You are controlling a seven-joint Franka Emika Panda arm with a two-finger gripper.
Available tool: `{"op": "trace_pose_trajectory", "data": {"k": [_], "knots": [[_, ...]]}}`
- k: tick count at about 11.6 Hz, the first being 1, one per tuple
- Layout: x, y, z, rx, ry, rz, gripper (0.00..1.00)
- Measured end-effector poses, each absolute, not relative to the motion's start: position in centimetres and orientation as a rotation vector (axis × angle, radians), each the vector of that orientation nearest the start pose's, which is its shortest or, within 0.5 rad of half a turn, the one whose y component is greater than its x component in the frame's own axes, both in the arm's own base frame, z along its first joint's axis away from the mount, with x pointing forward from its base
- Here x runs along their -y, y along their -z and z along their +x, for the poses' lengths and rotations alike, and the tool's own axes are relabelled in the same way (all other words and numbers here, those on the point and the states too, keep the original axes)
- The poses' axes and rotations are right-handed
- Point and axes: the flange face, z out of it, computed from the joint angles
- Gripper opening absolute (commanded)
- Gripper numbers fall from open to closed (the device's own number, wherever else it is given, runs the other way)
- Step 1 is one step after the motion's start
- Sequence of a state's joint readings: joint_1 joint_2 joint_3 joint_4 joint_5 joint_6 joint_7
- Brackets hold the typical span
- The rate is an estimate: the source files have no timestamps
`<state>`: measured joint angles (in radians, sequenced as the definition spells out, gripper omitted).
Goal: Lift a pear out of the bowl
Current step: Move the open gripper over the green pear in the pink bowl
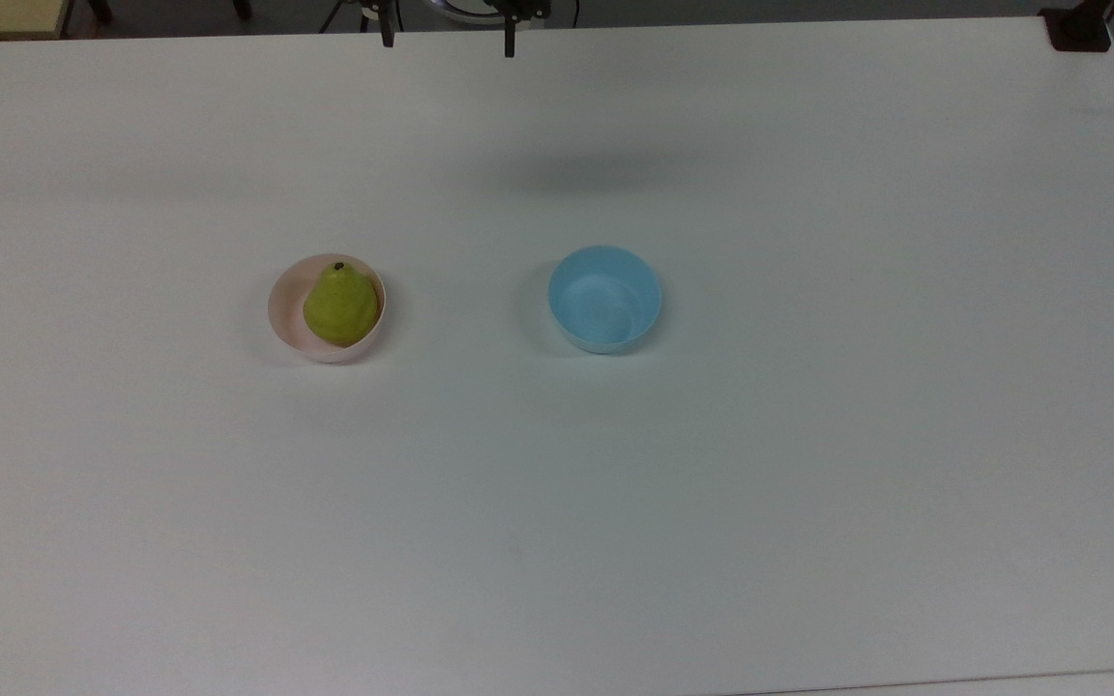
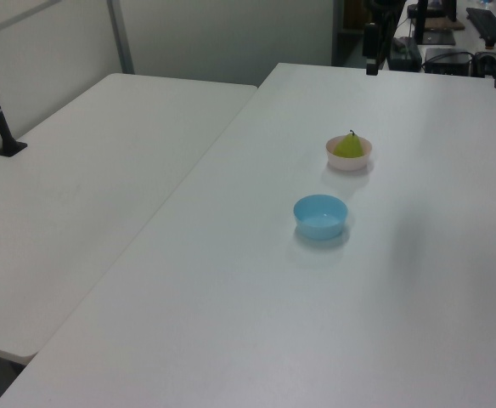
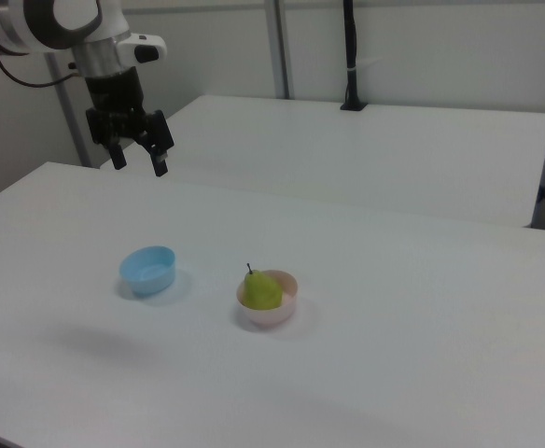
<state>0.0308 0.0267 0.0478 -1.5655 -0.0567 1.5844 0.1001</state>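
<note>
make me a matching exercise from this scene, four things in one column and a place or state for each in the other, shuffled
Things:
1. pear
2. pink bowl
3. blue bowl
4. gripper

Places or states:
A. stands empty on the table
B. raised above the table, fingers apart
C. sits upright, stem up
D. holds the fruit

Pairs: 1-C, 2-D, 3-A, 4-B

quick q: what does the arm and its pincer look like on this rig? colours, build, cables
In the right view, the arm has white rounded link shells with a dark grey round joint cap. A white wrist block sits below, then a black pincer body ending in two straight black fingers. A dark cable trails off the arm toward the right view's left edge.
</note>
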Motion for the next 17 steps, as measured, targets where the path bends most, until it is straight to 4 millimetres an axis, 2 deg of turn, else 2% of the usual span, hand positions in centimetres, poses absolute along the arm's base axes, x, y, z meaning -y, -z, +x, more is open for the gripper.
{"op": "trace_pose_trajectory", "data": {"k": [11, 15, 17], "knots": [[-4.1, -60.8, 56.1, 0.008, -0.039, -3.199, 1.0], [-3.0, -60.4, 56.7, -0.023, -0.032, -3.198, 1.0], [-1.8, -59.3, 57.3, 0.053, -0.062, -3.196, 1.0]]}}
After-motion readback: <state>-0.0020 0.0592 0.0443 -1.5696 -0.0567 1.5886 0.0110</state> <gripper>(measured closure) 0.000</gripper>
